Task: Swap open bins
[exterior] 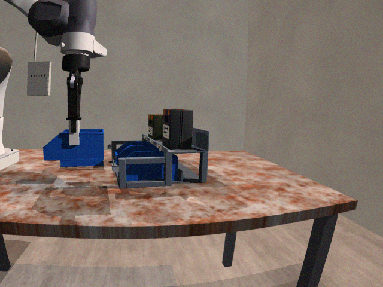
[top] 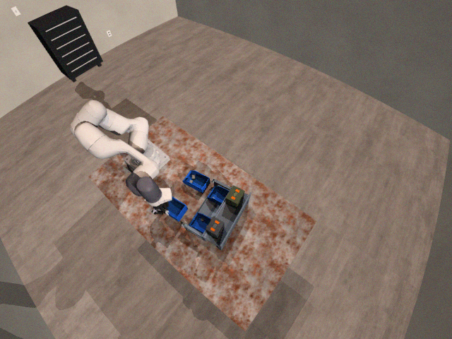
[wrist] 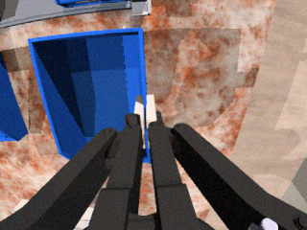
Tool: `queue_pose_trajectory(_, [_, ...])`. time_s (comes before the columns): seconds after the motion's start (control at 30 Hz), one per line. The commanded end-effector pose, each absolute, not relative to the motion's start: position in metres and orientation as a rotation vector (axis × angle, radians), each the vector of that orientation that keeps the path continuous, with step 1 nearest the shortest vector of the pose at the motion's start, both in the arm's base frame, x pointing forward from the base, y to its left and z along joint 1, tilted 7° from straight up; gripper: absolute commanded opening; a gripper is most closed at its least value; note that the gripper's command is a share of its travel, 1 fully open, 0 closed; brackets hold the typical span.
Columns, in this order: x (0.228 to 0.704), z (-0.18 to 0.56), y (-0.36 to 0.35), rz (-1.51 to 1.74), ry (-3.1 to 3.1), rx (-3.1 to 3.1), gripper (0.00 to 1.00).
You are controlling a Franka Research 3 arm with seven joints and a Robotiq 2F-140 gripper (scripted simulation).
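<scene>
The claw [wrist: 146, 110] is clenched on the side wall of the empty bin [wrist: 90, 83], low over the table [exterior: 216, 197].

Open from above over the middle slot of the shelf frame [top: 221, 245], between two shelved bins [top: 218, 193] [top: 200, 222]. Blocked farther in by two boxes [top: 234, 195] [top: 215, 227] on the upper board.

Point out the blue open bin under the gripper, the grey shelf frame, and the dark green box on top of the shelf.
Blue open bin [wrist: 96, 83], wrist view, on its inner floor.
Grey shelf frame [exterior: 122, 173], exterior view, on its front corner post.
Dark green box [top: 234, 195], top view, on its top face.
</scene>
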State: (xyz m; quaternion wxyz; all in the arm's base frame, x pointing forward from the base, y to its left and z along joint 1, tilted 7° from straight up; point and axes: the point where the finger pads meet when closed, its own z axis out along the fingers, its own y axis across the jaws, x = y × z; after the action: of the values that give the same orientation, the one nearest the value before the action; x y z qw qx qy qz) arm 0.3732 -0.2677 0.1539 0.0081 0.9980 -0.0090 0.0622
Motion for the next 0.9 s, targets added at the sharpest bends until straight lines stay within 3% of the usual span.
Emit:
queue_pose_trajectory(0.0, [0.375,0.149,-0.269,0.199,-0.012,3.115,0.0])
queue_pose_trajectory(0.87, [0.381,0.088,-0.271,0.199,-0.012,3.115,0.0])
